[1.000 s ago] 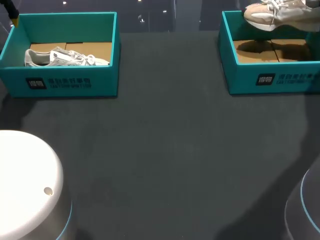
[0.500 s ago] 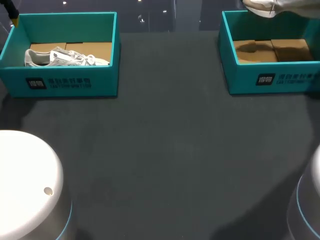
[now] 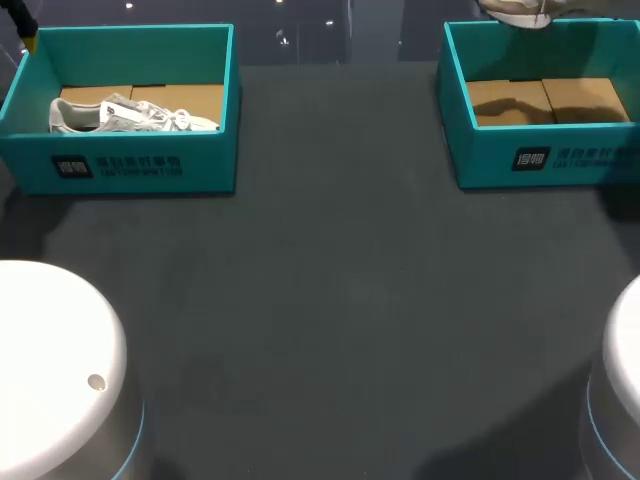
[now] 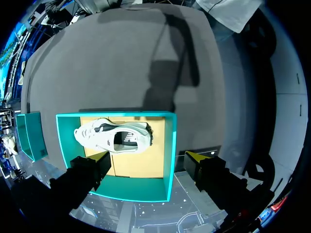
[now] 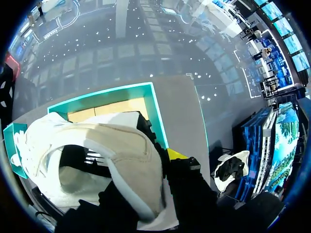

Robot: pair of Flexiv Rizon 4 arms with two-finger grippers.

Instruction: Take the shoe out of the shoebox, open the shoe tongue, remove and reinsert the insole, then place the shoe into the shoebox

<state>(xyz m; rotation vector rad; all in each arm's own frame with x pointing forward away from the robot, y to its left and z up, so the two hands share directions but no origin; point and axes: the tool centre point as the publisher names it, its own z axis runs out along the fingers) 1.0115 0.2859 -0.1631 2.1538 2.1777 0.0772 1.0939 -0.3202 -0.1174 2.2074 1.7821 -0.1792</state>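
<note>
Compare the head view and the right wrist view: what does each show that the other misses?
Head view only: the white sneaker lying in the left shoebox, and the stretch of table between the two boxes. Right wrist view only: the right gripper holding the lifted sneaker by the rim of its opening, one yellow fingertip outside that rim, and the shoe's inside. Both: the right shoebox and the lifted sneaker above it, just a sliver at the head view's edge.
</note>
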